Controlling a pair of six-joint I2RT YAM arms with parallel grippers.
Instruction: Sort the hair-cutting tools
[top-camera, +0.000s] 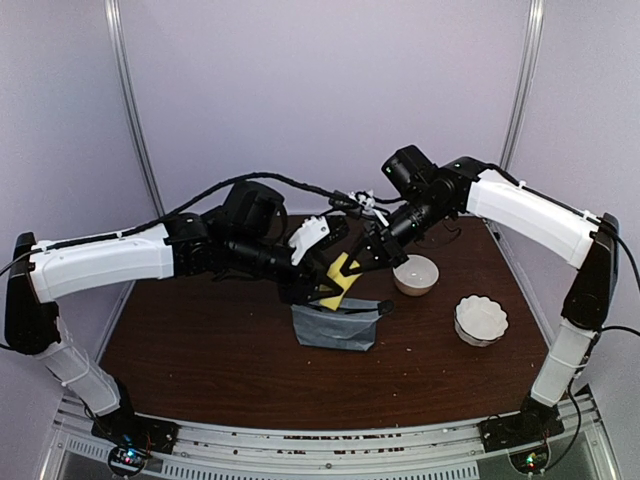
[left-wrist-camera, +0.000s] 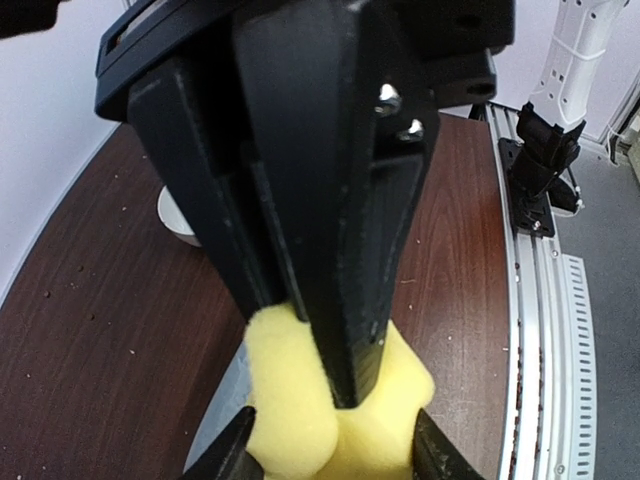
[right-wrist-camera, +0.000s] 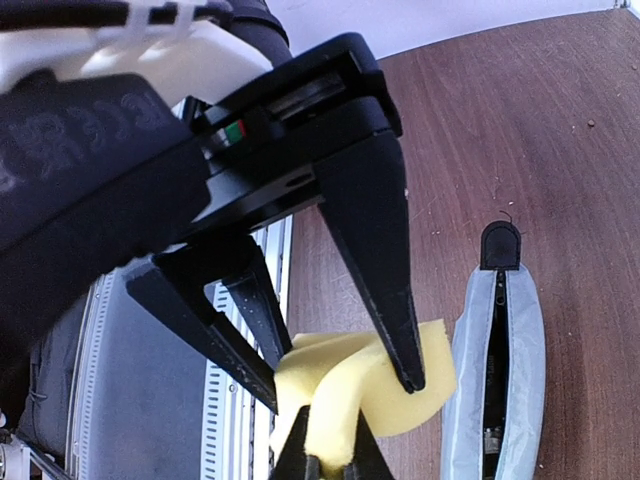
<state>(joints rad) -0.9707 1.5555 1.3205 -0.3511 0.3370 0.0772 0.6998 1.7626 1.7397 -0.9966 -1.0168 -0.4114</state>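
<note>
Left gripper (left-wrist-camera: 330, 455) clenched across both flanks of yellow sponge (right-wrist-camera: 345, 385), right gripper (right-wrist-camera: 332, 460) pinching its edge, both above grey pouch (right-wrist-camera: 525, 360) mid-desk (top-camera: 200, 340), zip slit dark, hair-cutting tools indiscernible inside, fingertips mostly cropped.

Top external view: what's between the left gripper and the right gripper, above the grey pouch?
A yellow foam sponge, gripped by both the left gripper and the right gripper over the grey zip pouch. The wrist views show it best.
</note>
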